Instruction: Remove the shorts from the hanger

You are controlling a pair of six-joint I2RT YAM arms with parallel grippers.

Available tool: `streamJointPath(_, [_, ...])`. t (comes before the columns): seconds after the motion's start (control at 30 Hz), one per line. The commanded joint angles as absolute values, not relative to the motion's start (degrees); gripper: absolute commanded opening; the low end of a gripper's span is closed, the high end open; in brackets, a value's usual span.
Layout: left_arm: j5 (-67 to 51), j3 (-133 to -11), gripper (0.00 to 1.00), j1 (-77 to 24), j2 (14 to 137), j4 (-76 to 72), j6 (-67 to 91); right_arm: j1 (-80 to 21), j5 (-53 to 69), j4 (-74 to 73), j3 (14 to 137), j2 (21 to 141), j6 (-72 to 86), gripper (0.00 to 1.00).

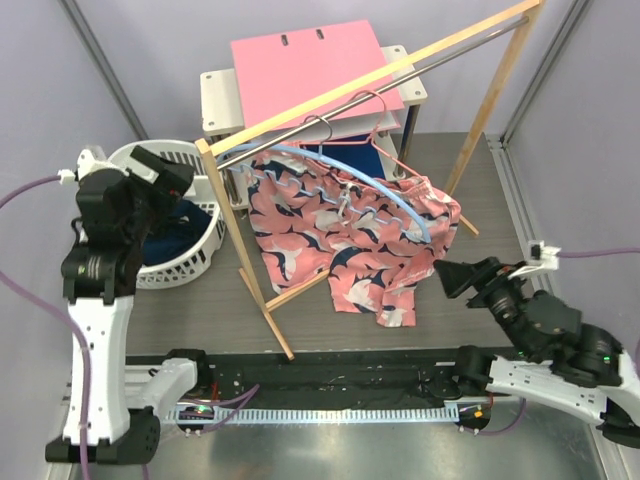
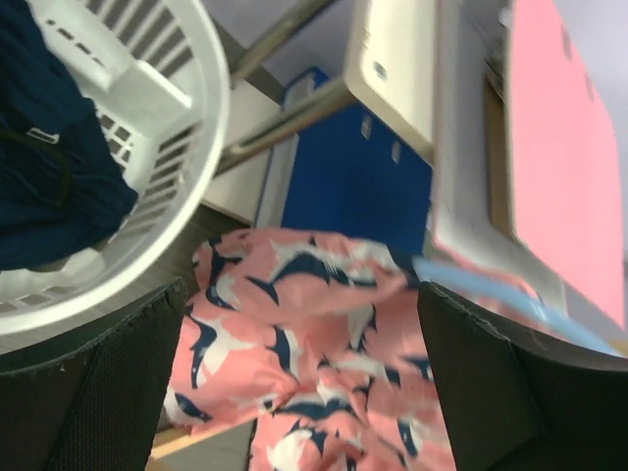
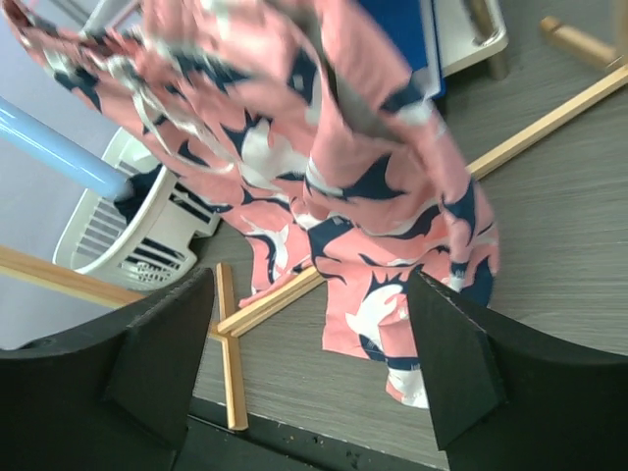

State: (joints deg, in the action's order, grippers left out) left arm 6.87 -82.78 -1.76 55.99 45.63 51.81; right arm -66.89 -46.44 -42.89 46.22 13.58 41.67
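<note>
The salmon pink printed shorts (image 1: 340,235) hang on a light blue hanger (image 1: 405,205) from the rack's metal rail, their legs draping onto the table. They also show in the left wrist view (image 2: 304,324) and the right wrist view (image 3: 363,186). The navy shorts (image 1: 175,235) lie in the white basket (image 1: 215,250), also seen in the left wrist view (image 2: 49,196). My left gripper (image 1: 180,180) is open and empty above the basket's rim, left of the pink shorts. My right gripper (image 1: 447,275) is open and empty, just right of the shorts' lower hem.
The wooden rack (image 1: 235,240) has a floor bar and foot (image 3: 231,343) under the shorts. An empty pink hanger hangs on the rail. A pink folder (image 1: 310,70) lies on a white stand (image 1: 215,100) behind, with a blue binder (image 2: 353,177) under it.
</note>
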Motion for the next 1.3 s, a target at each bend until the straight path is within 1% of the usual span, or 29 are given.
streamJointPath(0.0, [-5.26, -83.14, 0.98, -1.76, 50.63, 51.05, 43.70, -66.80, -54.66, -47.97, 63.69, 22.37, 38.42, 0.82])
streamJointPath(0.07, [-7.89, -83.67, 0.98, -1.76, 50.45, 55.09, 42.63, -66.88, -55.90, -49.30, 72.02, 26.61, 35.17, 0.82])
streamJointPath(0.1, [-8.52, -83.76, 0.97, -1.76, 50.36, 55.89, 41.76, -66.80, -55.55, -49.31, 74.51, 30.46, 30.81, 0.83])
streamJointPath(0.2, [-9.75, -84.11, 0.97, -1.76, 50.10, 56.95, 40.87, -66.88, -54.06, -49.39, 84.44, 36.02, 24.90, 0.86])
streamJointPath(0.37, [-10.54, -85.87, 0.97, -1.67, 50.71, 57.74, 40.25, -67.32, -51.16, -49.75, 101.21, 47.88, 19.95, 0.86])
streamJointPath(0.4, [-11.16, -86.30, 0.97, -1.76, 50.97, 57.83, 40.25, -67.41, -50.89, -50.01, 102.73, 49.21, 19.95, 0.86])
streamJointPath(0.67, [-13.88, -86.66, 0.96, -1.76, 51.50, 57.22, 41.31, -67.50, -50.45, -49.57, 108.88, 60.37, 19.51, 0.85])
streamJointPath(0.8, [-14.50, -86.75, 0.96, -1.76, 51.15, 57.83, 41.40, -66.19, -47.12, -48.87, 114.16, 67.83, 17.58, 0.85])
streamJointPath(0.87, [-14.85, -86.92, 0.96, -1.76, 51.15, 58.36, 41.31, -64.35, -42.73, -48.69, 118.10, 70.30, 16.97, 0.81])
streamJointPath(0.9, [-15.03, -87.10, 0.96, -1.76, 51.15, 58.53, 41.13, -62.94, -40.28, -48.43, 119.26, 72.49, 16.70, 0.76])
streamJointPath(0.97, [-15.46, -87.28, 0.96, -1.76, 51.07, 59.06, 41.13, -53.39, -27.04, -48.43, 120.67, 73.91, 18.44, 0.72])
streamJointPath(1.0, [-15.56, -87.45, 0.96, -1.76, 51.06, 59.15, 41.05, -49.61, -22.63, -48.34, 120.50, 74.44, 20.20, 0.65])
streamJointPath(1.03, [-15.64, -87.54, 0.95, -1.76, 51.06, 59.41, 40.96, -45.39, -19.72, -48.17, 120.41, 75.05, 20.39, 0.64])
streamJointPath(1.07, [-15.73, -87.71, 0.96, -1.76, 50.89, 59.68, 40.96, -44.66, -16.29, -46.86, 119.63, 75.15, 19.96, 0.64])
streamJointPath(1.17, [-15.82, -87.98, 0.96, -1.76, 50.80, 60.29, 40.52, -43.08, -13.99, -43.43, 117.17, 74.44, 19.07, 0.65])
streamJointPath(1.27, [-16.08, -87.98, 0.96, -1.76, 50.89, 60.82, 40.52, -40.53, -8.90, -40.71, 115.67, 74.79, 19.25, 0.64])
